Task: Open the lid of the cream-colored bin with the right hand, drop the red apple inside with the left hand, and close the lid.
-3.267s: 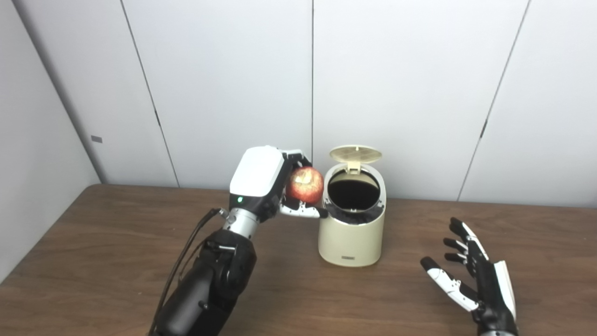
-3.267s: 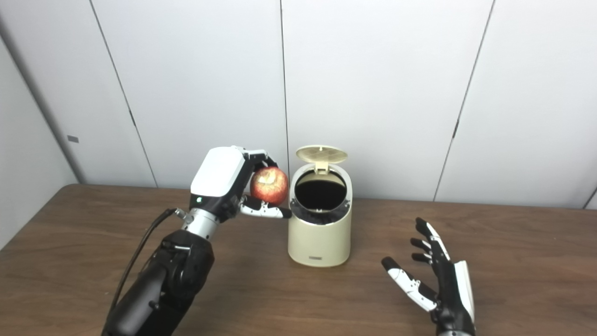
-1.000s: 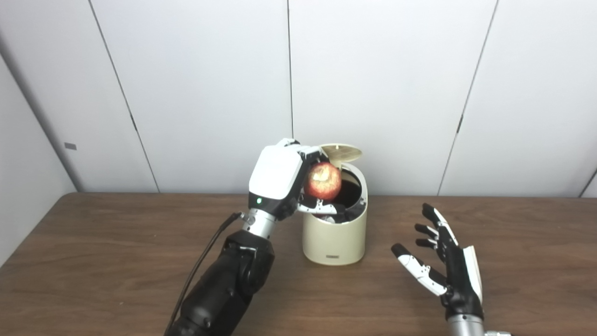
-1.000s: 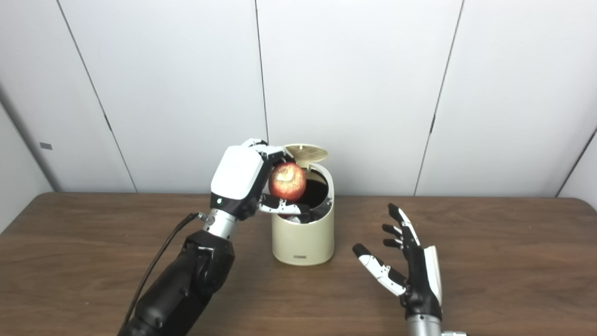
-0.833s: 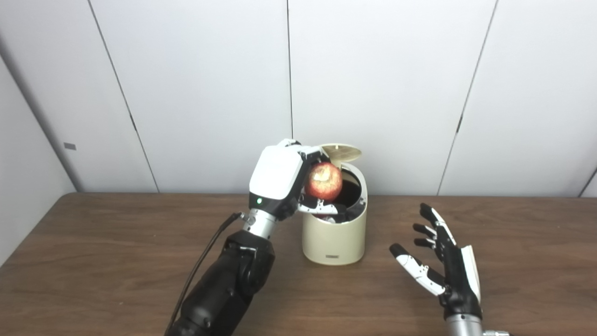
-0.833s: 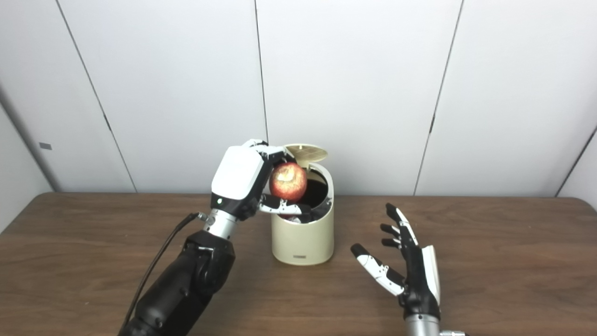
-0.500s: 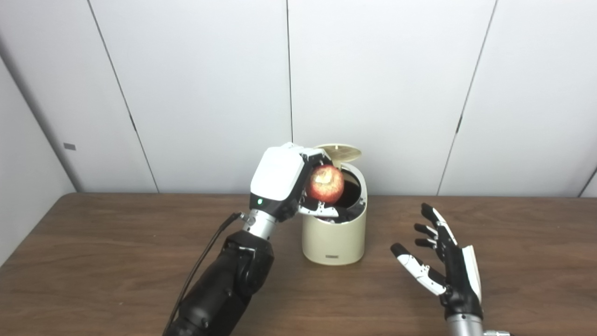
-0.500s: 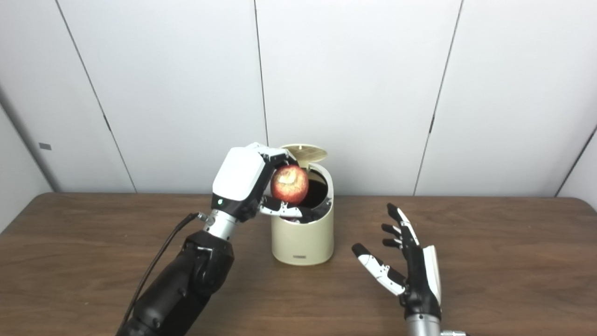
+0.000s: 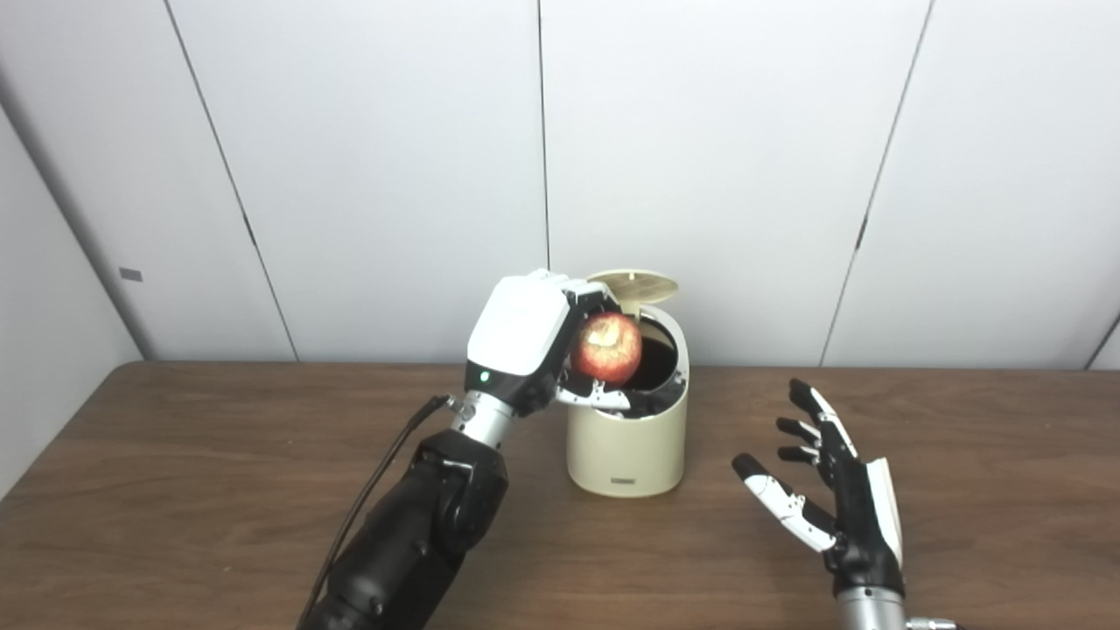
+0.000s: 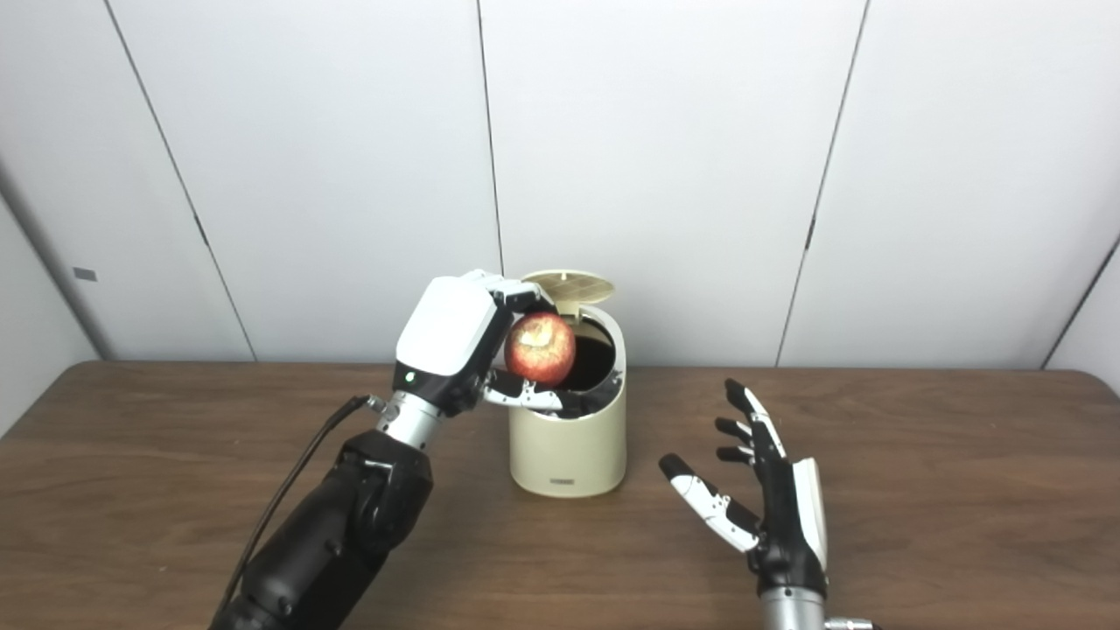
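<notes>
The cream-colored bin stands on the brown wooden table, close to the white panelled wall. Its lid is raised at the back, tilted upward on its hinge, showing a ribbed underside. The bin's mouth is dark; what lies inside cannot be made out, and the near left part of the rim is covered by fingers.

The left robot hand is closed around the red apple, which it holds at the left side of the bin's opening, above the rim and partly over the dark mouth. The white back shell of the hand faces the cameras, so the palm and most of the grip are hidden; only curled fingers show beneath the apple and others above it near the lid's edge. Whether those upper fingers touch the lid cannot be told. The apple shows a pale patch on its upper face. A black cable runs along the left forearm, and the arm is cut off by the bottom edge.

The right robot hand is to the right of the bin, apart from it, holding nothing, fingers spread and pointing upward. Whether it rests on the table or hovers above it is unclear. Its wrist leaves the picture at the bottom.
</notes>
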Controlling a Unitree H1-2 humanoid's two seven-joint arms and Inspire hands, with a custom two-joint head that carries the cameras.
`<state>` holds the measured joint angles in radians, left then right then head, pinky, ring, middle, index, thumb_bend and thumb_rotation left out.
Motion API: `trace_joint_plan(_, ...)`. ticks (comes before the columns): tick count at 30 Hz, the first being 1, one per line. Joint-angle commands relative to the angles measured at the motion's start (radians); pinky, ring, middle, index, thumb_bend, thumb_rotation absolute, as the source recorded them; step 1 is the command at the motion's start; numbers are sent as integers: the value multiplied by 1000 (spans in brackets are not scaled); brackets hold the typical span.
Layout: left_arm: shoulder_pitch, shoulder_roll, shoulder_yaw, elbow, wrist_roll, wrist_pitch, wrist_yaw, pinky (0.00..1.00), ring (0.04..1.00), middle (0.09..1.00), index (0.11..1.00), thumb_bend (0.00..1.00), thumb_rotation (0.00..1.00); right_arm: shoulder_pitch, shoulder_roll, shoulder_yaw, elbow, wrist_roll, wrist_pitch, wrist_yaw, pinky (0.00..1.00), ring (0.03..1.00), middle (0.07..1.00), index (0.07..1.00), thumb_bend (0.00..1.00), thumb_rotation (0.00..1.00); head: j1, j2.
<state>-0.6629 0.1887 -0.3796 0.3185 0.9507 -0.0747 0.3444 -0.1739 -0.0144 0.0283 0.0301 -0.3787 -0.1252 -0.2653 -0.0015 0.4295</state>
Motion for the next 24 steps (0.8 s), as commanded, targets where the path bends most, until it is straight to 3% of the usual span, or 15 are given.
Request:
trace_joint_plan(1, -29, 14, 7, -33, 10, 5, 7, 684, 608, 632, 499, 521, 76, -35, 7, 4, -38, -11, -15, -6, 648, 781, 881, 870, 568, 541, 0, 1)
trace_joint_plan(2, -28, 14, 8, -36, 8, 8, 2, 682, 614, 640, 499, 521, 76, -36, 7, 5, -38, -11, -15, -6, 645, 779, 881, 869, 566, 539, 0, 1)
trace_joint_plan(3, -27, 14, 8, -38, 7, 9, -2, 685, 621, 649, 612, 700, 132, -36, 7, 5, -38, -12, -15, -6, 643, 779, 881, 869, 562, 535, 0, 1)
trace_joint_plan(4, -26, 15, 9, -41, 7, 12, -6, 687, 623, 652, 650, 760, 152, -36, 7, 6, -38, -11, -16, -5, 643, 780, 881, 869, 561, 533, 0, 1)
trace_joint_plan(6, -25, 16, 9, -47, 8, 16, -11, 686, 630, 662, 689, 809, 172, -36, 6, 7, -36, -10, -19, -5, 650, 782, 882, 871, 560, 531, 0, 1)
trace_joint_plan(24, -21, 16, 12, -49, 10, 22, -10, 660, 621, 662, 720, 824, 171, -37, 4, 11, -35, -19, -14, -5, 644, 782, 880, 870, 562, 529, 2, 4)
